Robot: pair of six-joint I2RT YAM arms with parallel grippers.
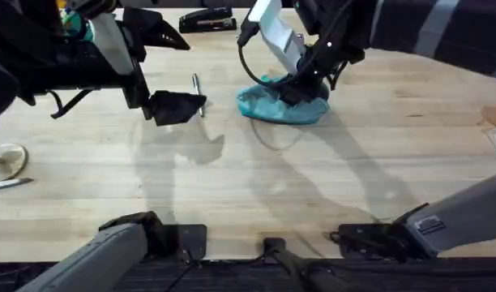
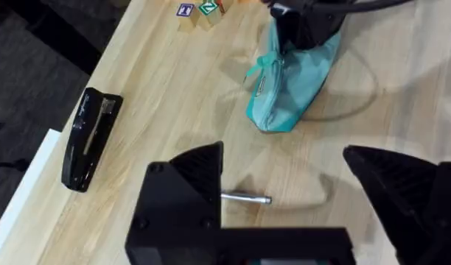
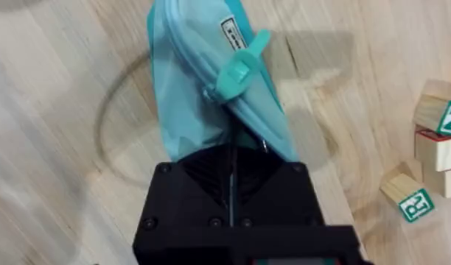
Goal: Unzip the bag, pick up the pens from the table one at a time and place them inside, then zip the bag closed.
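The teal bag (image 1: 274, 108) lies on the wooden table (image 1: 256, 186) at the back middle. My right gripper (image 1: 301, 88) is shut on one end of it. In the right wrist view the bag (image 3: 200, 103) stretches away from the shut right gripper (image 3: 231, 158), with its teal zipper tab (image 3: 240, 66) on top. A slim silver pen (image 1: 197, 91) lies left of the bag. My left gripper (image 1: 177, 105) hovers open high above the pen. In the left wrist view the pen (image 2: 246, 197) lies between the spread fingers (image 2: 192, 184), partly hidden by one, with the bag (image 2: 292, 81) beyond.
A black stapler (image 1: 206, 19) sits at the table's back edge, also in the left wrist view (image 2: 89, 136). Lettered wooden blocks (image 3: 432, 147) lie near the bag. Scissors (image 1: 6, 185) and a pale round object (image 1: 6, 156) rest at the left edge.
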